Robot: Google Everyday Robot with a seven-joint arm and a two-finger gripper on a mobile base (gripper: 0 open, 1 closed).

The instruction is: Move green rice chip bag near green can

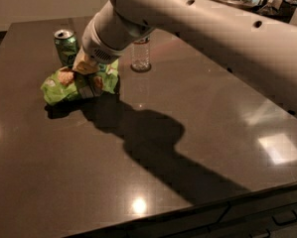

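The desk is a dark, smooth, polished slab, glossy enough to mirror the ceiling lights as bright spots. The chip bag is thin, crinkly light-green film with a soft sheen along its creases. The can is green metal with a bare silvery top. The bottle is clear plastic. The arm wears a smooth, matt, off-white plastic shell. The gripper, down on the bag beside the can, starts to release the film from dull tan fingers.
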